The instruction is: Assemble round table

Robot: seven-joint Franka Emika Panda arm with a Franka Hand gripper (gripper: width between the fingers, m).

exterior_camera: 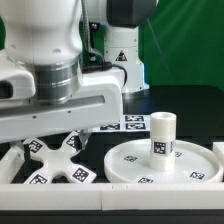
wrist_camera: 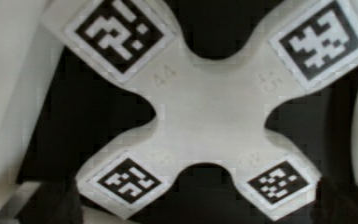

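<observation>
Now: cross-shaped foot (wrist_camera: 194, 110) flat on counter (exterior_camera: 195, 125), directly beneath jaws; jaws open, no hold seen. Descend centred, pinch narrow waist, avoid tagged lobes. Leg (exterior_camera: 162, 135) stands in disc (exterior_camera: 130, 165), well aside.

In the exterior view we find the round disc (exterior_camera: 128, 160) in the lower right of the frame, with the cylindrical leg (exterior_camera: 161, 135) standing upright on its middle. The cross-shaped foot (exterior_camera: 57, 162) lies flat on the table in the lower left, apart from the disc. The Panda arm (exterior_camera: 55, 75) fills the upper left, directly above the foot. A border rail (exterior_camera: 110, 205) runs along the bottom edge, in front of both. The marker board (exterior_camera: 131, 122) lies behind the disc, near mid-frame.
</observation>
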